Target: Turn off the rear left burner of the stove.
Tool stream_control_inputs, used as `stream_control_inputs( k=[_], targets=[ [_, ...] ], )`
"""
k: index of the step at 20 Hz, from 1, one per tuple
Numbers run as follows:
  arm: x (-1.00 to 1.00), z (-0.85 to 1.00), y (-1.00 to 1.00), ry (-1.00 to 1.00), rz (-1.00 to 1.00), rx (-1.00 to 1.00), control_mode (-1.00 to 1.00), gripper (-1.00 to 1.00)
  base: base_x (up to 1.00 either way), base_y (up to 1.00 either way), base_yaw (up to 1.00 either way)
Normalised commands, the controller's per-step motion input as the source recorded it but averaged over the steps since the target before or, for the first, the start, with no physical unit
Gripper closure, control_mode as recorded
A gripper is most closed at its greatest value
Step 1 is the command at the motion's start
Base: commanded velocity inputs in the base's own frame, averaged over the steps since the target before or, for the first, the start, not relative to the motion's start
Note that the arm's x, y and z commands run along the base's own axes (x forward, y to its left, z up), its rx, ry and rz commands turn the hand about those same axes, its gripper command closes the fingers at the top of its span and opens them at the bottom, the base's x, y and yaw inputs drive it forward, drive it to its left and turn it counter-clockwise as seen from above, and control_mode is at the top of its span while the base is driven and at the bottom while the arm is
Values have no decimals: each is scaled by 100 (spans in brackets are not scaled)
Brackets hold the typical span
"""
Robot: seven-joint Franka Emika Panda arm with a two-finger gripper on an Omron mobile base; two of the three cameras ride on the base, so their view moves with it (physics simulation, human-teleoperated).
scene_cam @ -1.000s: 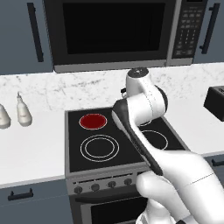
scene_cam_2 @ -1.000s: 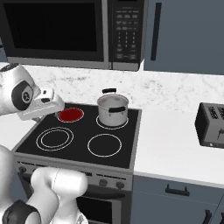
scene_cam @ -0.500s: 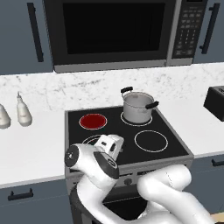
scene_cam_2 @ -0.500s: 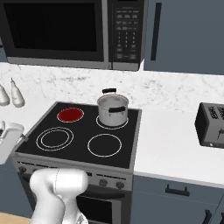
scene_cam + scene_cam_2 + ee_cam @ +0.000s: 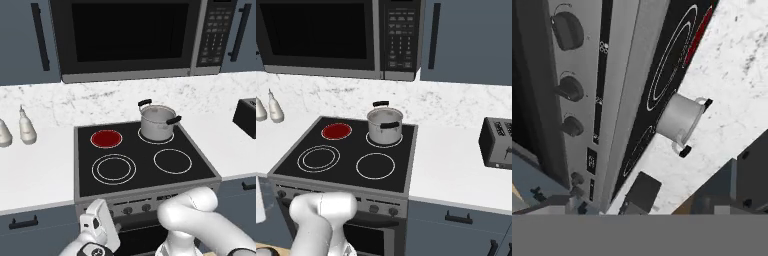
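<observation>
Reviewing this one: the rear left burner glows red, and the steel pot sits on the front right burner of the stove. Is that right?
Not quite. The rear left burner does glow red, but the steel pot sits on the rear right burner of the stove, not the front right one, which is a bare white ring. The left base view shows this, and the right base view agrees.
</observation>
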Motion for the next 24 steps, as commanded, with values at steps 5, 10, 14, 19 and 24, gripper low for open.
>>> stream_control_inputs(
  k=[5,10,14,19,24],
  targets=[
    [15,-57,17,0,6,-26,-100,-100,0,0,0],
    [24,-50,4,0,0,-16,-100,-100,0,0,0],
    [35,-41,4,0,0,-3,-100,-100,0,0,0],
    [37,-46,12,0,0,0,-100,-100,0,0,0],
    [34,-39,11,-1,0,2,-100,-100,0,0,0]
  ],
)
